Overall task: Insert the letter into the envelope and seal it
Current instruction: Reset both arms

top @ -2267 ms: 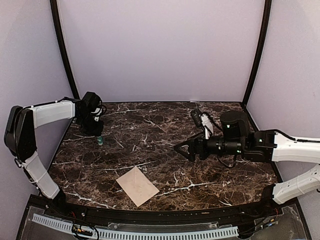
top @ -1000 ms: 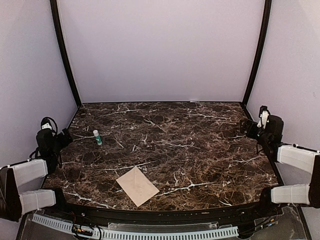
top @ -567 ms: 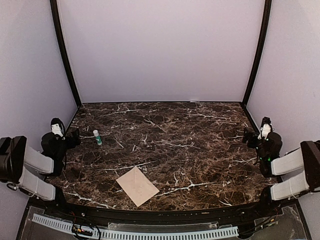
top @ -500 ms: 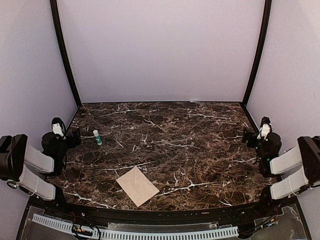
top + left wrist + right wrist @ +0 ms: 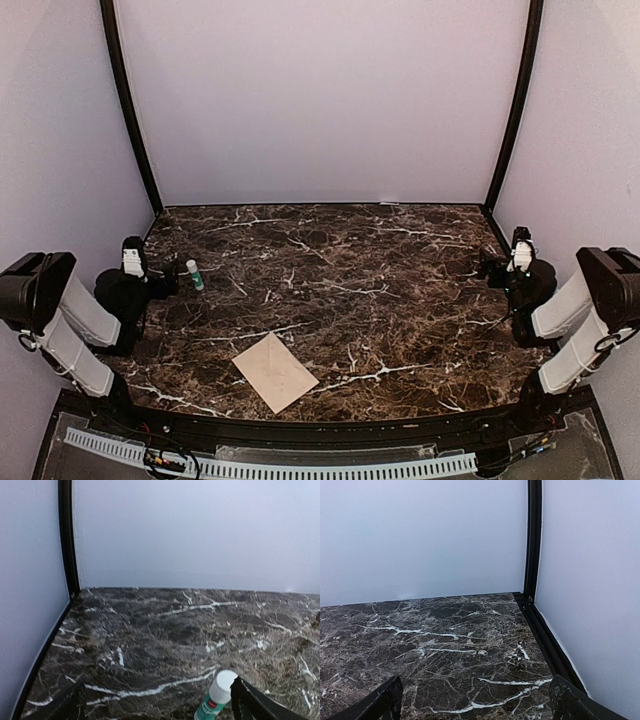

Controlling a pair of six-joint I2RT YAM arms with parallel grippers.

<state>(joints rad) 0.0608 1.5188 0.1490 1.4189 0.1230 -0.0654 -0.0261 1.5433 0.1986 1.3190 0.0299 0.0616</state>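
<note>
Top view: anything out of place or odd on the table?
Only one flat tan paper shows, lying skewed to the marble table's front edge. No second sheet is in view, and I cannot make out a flap. A glue stick sits at the left side. Nothing looks spilled or torn.

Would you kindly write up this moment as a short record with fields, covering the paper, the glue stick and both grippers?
paper: one flat tan envelope near the front edge of the table, no flap raised; too small to tell whether it is sealed
letter: no separate sheet in view
glue stick: standing at the table's left side, white cap up, close to the left gripper but not held
left gripper: open, empty, at the table's left edge
right gripper: open, empty, at the table's right edge
</note>
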